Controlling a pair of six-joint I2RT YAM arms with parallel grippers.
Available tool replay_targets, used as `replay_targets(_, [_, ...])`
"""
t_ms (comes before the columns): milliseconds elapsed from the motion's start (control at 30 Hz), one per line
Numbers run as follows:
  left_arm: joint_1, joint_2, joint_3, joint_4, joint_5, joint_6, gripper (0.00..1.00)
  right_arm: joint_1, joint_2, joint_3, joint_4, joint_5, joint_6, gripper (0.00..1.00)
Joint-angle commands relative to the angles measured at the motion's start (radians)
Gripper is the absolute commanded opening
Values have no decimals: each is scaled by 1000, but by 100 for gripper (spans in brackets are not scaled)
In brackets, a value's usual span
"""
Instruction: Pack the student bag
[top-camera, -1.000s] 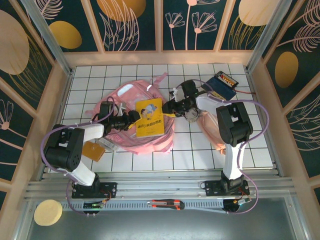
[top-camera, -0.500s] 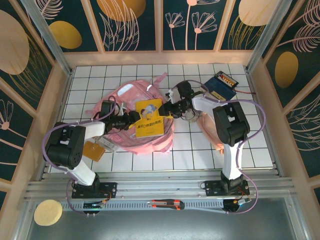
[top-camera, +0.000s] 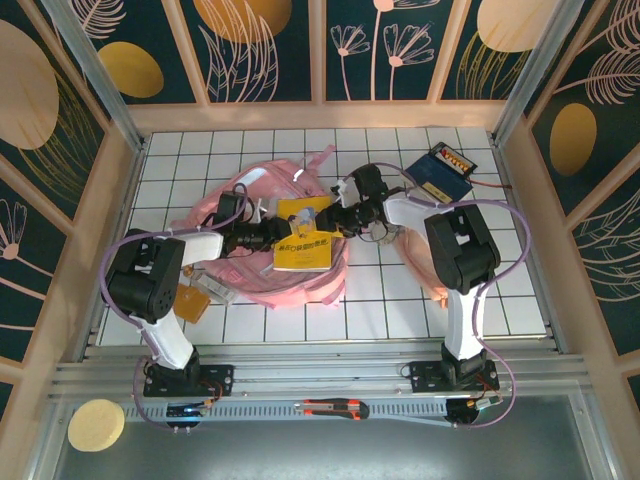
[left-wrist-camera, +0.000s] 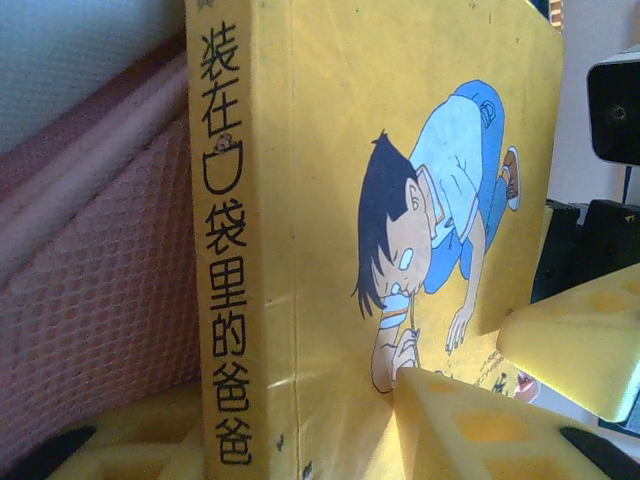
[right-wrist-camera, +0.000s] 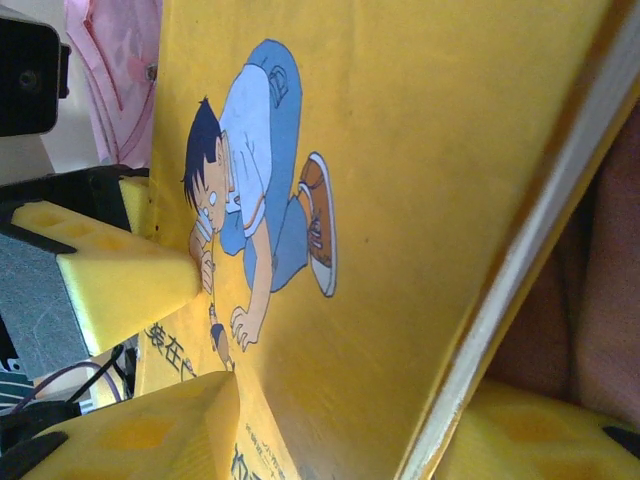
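The student bag (top-camera: 262, 190) is a large pink backpack lying flat at the table's centre-left. A yellow book (top-camera: 305, 240) with a cartoon boy on its cover lies over the bag, between both arms. My left gripper (top-camera: 272, 236) is at the book's spine edge. In the left wrist view, its yellow fingers (left-wrist-camera: 470, 425) press the cover and sit behind the spine, with pink mesh (left-wrist-camera: 100, 300) beside them. My right gripper (top-camera: 333, 217) is part open around the opposite edge. In the right wrist view, its fingers (right-wrist-camera: 140, 430) sit on either side of the book (right-wrist-camera: 420, 200).
A dark blue box (top-camera: 441, 170) lies at the back right. A pale pink pouch (top-camera: 418, 256) sits under the right arm. An orange card (top-camera: 186, 301) lies at the front left. A utility knife (top-camera: 335, 408) rests on the front rail.
My left gripper slid right onto the book's spine edge and began closing its fingers on it. The book shifted slightly to the right. The right gripper stayed part open around the book's edge.
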Motion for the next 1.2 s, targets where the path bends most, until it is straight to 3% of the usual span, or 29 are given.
replay_targets(0, [-29, 21, 10, 39, 65, 9, 40, 32, -66, -47, 74, -42, 54, 50])
replay_targets(167, [-31, 12, -6, 123, 99, -46, 24, 7, -158, -129, 186, -36, 133, 47])
replay_targets(267, [-30, -2, -3, 165, 116, -74, 2, 7, -173, -130, 203, -59, 149, 48])
replay_targets(300, [-29, -11, 1, 160, 117, -76, 0, 6, -175, -128, 203, -65, 150, 50])
replay_targets(400, [-29, -46, 15, 157, 129, -82, 0, -4, -187, -130, 186, -60, 144, 57])
replay_targets(467, [-27, -96, 20, 185, 142, -118, 0, -24, -203, -143, 181, -67, 148, 75])
replay_targets(500, [-27, -114, 27, 206, 150, -147, 0, -37, -215, -151, 181, -76, 151, 89])
replay_targets(567, [-27, -143, 40, 262, 168, -206, 0, -60, -243, -163, 181, -97, 157, 99])
replay_targets(833, [-27, -178, 112, 392, 210, -365, 0, -71, -316, -172, 271, -238, 204, 99])
replay_targets(1033, [-27, -198, 95, 520, 217, -479, 0, -69, -307, -185, 444, -308, 299, 99])
replay_targets(1167, [-31, -214, 107, 442, 203, -432, 0, -63, -314, -178, 565, -336, 375, 96])
